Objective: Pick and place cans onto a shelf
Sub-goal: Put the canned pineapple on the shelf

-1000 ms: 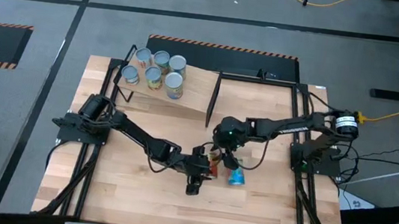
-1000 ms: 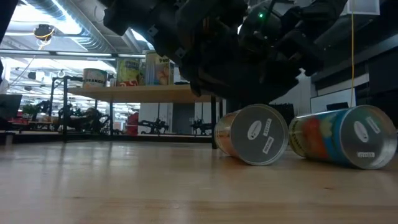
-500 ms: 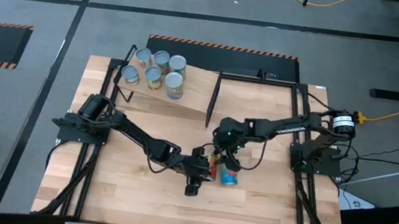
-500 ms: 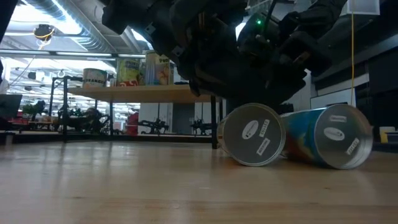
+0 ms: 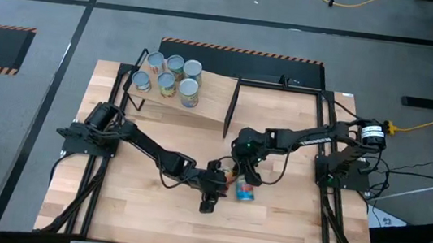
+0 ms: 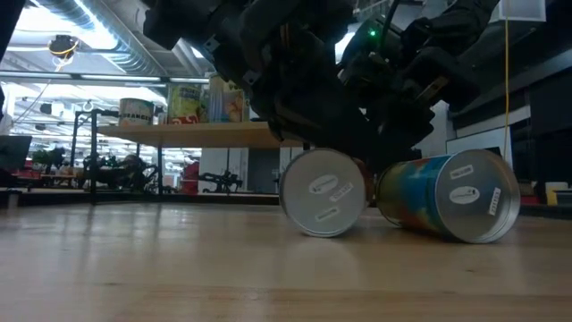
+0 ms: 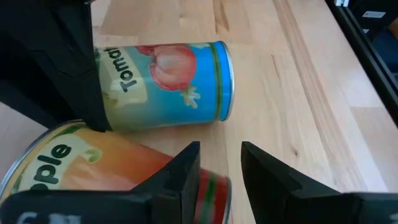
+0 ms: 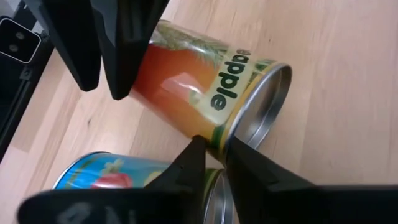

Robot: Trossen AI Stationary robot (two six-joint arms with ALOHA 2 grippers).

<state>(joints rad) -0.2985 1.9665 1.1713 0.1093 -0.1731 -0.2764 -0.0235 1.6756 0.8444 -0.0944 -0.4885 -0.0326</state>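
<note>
Cans lie toppled mid-counter: tomato can beside pineapple can. Right end effector, fingers nearly closed, holds nothing; left end effector is open; next, a grasp.

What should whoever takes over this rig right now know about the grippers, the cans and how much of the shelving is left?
Left gripper: low over the table's middle, fingers slightly apart, holding nothing, right at the orange can.
Right gripper: down at the same spot, at the rim of the blue can; no grip can be confirmed.
Cans: six stand on the shelf, grouped at its left end. The orange and blue cans lie on their sides, close together on the table.
Done: six shelved.
Left: pick up the two lying cans and shelve them.
</note>
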